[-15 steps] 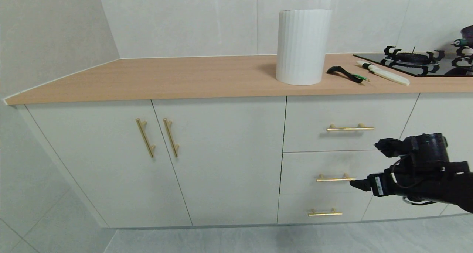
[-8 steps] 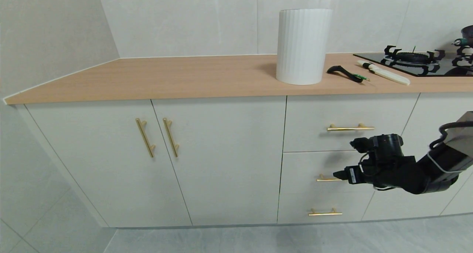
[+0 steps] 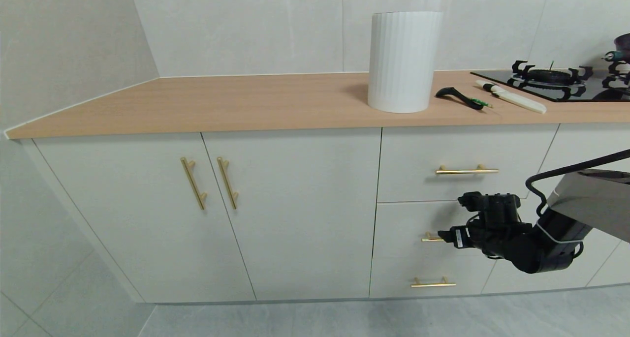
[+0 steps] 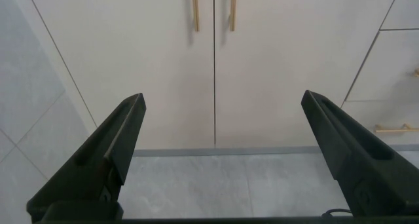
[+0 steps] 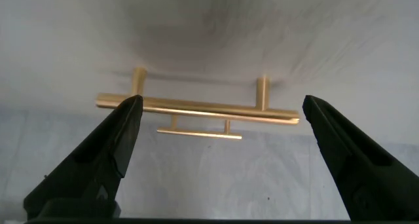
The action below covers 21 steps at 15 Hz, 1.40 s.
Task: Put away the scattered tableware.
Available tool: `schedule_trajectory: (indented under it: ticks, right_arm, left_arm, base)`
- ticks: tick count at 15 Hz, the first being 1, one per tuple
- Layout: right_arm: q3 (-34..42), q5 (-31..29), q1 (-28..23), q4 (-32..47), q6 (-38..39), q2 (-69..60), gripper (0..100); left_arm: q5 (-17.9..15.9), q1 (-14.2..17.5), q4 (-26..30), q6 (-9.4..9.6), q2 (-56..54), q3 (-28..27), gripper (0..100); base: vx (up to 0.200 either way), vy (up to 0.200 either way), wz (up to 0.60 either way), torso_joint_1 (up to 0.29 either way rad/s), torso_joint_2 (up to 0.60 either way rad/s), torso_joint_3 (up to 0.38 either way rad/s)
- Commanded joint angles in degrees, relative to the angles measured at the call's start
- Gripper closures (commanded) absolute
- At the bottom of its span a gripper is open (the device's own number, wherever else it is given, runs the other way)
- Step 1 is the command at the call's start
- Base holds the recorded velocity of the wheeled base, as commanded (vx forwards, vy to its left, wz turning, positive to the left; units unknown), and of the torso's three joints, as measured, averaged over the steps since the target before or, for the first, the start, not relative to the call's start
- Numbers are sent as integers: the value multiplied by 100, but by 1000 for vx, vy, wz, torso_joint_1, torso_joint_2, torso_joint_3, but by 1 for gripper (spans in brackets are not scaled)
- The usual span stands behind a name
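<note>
Right gripper [image 3: 445,236] gapes wide and empty just before the middle drawer handle [image 5: 196,110], straight ahead, its long axis running finger to finger.

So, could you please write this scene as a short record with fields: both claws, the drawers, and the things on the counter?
right claw: open, at the middle handle, not closed on it
left claw: open, empty, facing the doors
drawers: three, all shut
counter: canister, black tool, knife, stove at the far right
task state: tool and knife lie loose, not yet put away
</note>
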Motion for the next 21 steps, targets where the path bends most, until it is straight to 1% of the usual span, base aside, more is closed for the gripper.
schedule_trajectory:
  ticks: [1,3,8,12,19,21]
  right_arm:
    - [-79,-76,-4,-110,-4,258,0]
    - [-87,-102,-4,-417,-13,381,0]
    - [-237,-260,-4,-496,-13,627,0]
    - [-290,-269,-31,-532,-13,689,0]
    - [9,-269,-101,-532,-39,654,0]
    - [334,-216,-110,-532,-56,337,0]
  left_arm:
    - [1,1,-1,-1,7,0,0]
    - [1,1,-1,-1,7,0,0]
    - [1,1,-1,-1,7,0,0]
    - [1,1,-1,-1,7,0,0]
    - [1,1,-1,-1,7,0,0]
    - [1,1,-1,-1,7,0,0]
  base:
    - [0,0,0,0,0,0]
    - [0,0,0,0,0,0]
    - [0,0,0,0,0,0]
    - [0,0,0,0,0,0]
    - [0,0,0,0,0,0]
    - [0,0,0,0,0,0]
